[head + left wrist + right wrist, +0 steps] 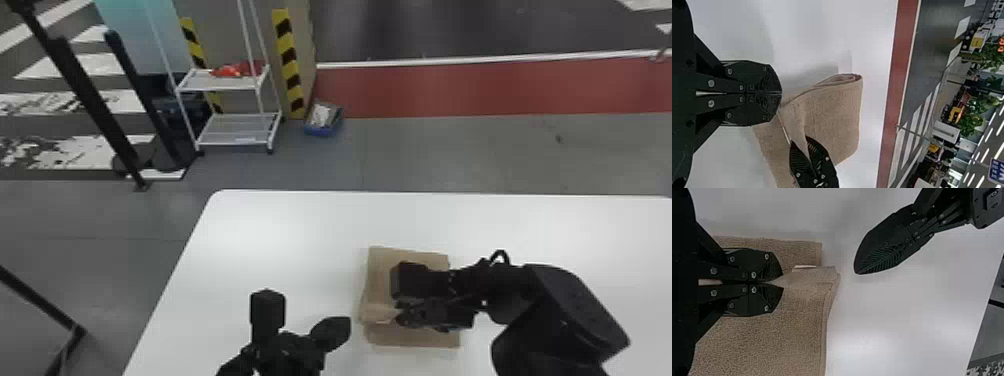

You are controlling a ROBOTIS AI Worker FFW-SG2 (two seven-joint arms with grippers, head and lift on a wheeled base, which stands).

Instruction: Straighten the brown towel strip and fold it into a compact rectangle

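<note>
The brown towel (412, 337) lies partly folded on the white table, under and beside my right gripper (399, 317). In the right wrist view, the right gripper (782, 283) is shut on a pinched layer of the towel (766, 338). The left wrist view shows a raised, looped fold in the towel (834, 113). My left gripper (344, 327) stands left of the towel in the head view, apart from it. Its fingers meet with nothing between them in the left wrist view, where the left gripper (781, 93) is shut.
The white table (280, 225) extends around the towel, with its left edge slanting past my left arm. Beyond it, on the floor, stand a white wheeled rack (237, 120) and a small blue bin (322, 131).
</note>
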